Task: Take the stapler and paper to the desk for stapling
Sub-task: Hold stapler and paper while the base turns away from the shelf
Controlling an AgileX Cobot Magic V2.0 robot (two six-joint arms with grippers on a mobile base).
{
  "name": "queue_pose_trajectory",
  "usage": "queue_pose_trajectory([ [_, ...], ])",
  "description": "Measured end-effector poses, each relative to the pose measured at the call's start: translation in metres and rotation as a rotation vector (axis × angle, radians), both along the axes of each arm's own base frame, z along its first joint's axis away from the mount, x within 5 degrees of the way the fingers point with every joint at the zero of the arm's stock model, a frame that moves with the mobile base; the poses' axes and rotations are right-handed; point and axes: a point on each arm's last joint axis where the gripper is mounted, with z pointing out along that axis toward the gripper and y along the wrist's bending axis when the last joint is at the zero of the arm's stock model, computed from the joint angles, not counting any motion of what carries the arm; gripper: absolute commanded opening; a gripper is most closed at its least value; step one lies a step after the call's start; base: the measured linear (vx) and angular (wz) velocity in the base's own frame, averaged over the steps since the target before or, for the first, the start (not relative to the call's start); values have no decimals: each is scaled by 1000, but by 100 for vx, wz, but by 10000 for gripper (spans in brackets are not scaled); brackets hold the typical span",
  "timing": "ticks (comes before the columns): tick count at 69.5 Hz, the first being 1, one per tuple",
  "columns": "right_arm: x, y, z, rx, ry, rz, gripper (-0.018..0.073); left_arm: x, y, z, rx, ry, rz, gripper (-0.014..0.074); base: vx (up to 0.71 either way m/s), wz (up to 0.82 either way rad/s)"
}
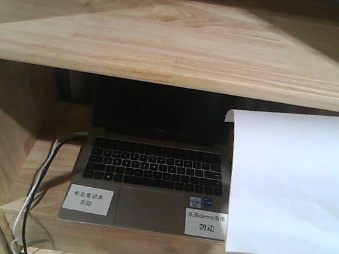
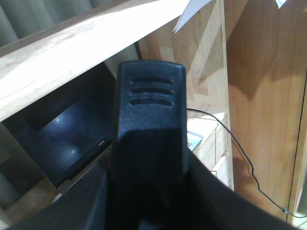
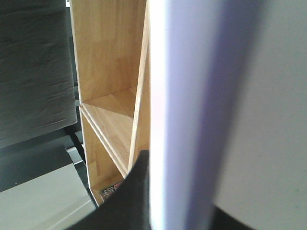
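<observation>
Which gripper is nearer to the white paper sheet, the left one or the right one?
Right. The paper is apparently held in the right gripper and fills about half of its wrist view. From the left gripper, only a far corner of it shows.

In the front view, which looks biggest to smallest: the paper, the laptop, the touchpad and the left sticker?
1. paper and laptop: they look about alike. The paper seems nearer the camera and hides the laptop's corner, so I won't rank them.
2. touchpad
3. left sticker
</observation>
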Motion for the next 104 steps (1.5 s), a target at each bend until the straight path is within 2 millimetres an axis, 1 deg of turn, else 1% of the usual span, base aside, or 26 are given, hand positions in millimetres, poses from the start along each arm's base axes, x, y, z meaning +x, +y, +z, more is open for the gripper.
queue_pose_trajectory([
  [42, 0, 0, 0, -1, 0, -1, -6, 0, 0, 0, 0, 0, 0, -6, -3, 10],
  [104, 0, 0, 0, -3, -1, 0, -6, 0, 0, 0, 0, 0, 0, -6, -8, 30],
])
